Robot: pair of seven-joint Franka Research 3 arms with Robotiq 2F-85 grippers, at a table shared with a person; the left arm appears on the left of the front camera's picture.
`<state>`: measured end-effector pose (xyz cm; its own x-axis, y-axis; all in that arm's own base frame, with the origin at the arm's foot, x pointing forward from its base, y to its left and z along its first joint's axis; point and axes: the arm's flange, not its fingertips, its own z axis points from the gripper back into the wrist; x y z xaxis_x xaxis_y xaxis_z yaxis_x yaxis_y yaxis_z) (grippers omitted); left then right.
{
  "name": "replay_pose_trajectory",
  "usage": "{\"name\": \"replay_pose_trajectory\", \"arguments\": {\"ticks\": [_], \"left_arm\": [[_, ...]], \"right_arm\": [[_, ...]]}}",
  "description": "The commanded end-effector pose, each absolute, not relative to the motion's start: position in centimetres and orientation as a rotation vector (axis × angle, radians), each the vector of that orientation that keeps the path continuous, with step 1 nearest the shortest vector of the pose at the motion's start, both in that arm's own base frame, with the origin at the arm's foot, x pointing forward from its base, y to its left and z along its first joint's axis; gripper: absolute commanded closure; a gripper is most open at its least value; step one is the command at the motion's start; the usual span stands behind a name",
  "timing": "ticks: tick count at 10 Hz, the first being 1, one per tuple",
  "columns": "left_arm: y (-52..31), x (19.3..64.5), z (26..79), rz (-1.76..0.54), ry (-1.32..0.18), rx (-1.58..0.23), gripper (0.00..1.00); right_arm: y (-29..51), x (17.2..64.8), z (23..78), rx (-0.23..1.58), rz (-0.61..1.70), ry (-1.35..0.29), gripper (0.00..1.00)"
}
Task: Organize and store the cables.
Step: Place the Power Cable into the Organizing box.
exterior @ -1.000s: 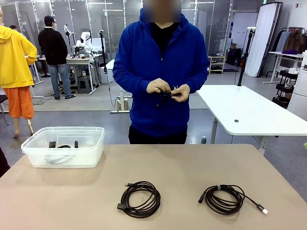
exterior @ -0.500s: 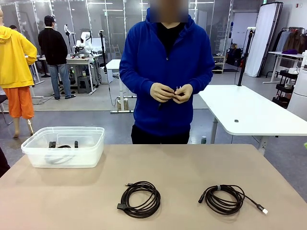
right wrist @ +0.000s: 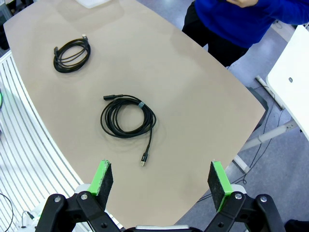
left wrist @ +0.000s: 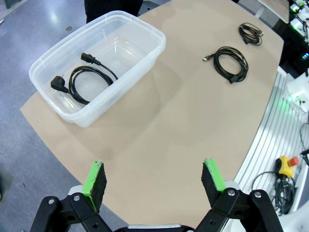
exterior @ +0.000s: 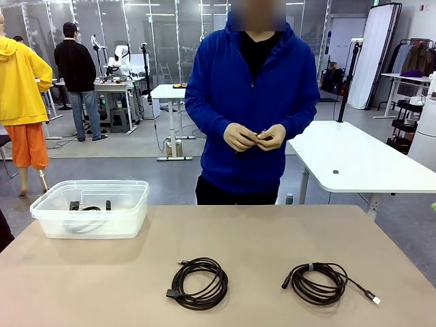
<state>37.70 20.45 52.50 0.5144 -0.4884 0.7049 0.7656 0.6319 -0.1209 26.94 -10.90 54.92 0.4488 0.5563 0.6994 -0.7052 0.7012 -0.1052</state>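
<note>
Above the worktop (exterior: 259, 238), the left hand (left wrist: 153, 175) and right hand (right wrist: 159, 176) hang released, empty; the left cable coil (exterior: 197, 283) and right cable coil (exterior: 317, 283) lie apart near its front, a power cord (left wrist: 57, 83) inside the clear plastic bin (exterior: 129, 218).

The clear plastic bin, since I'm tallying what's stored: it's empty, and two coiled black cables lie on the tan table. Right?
No. The clear plastic bin is not empty: the left wrist view shows a black power cable lying in it. Two coiled black cables do lie on the tan table.
</note>
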Motion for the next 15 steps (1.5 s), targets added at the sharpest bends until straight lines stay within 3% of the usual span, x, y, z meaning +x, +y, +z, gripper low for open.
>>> {"name": "replay_pose_trajectory", "arguments": {"ticks": [1,15], "left_arm": [[20.32,37.50,52.70,-0.789,-0.687,-0.440,0.00],[20.32,37.50,52.70,-0.789,-0.687,-0.440,0.00]], "right_arm": [[-11.08,26.83,54.84,0.212,0.804,-0.782,0.00],[-11.08,26.83,54.84,0.212,0.804,-0.782,0.00]]}}
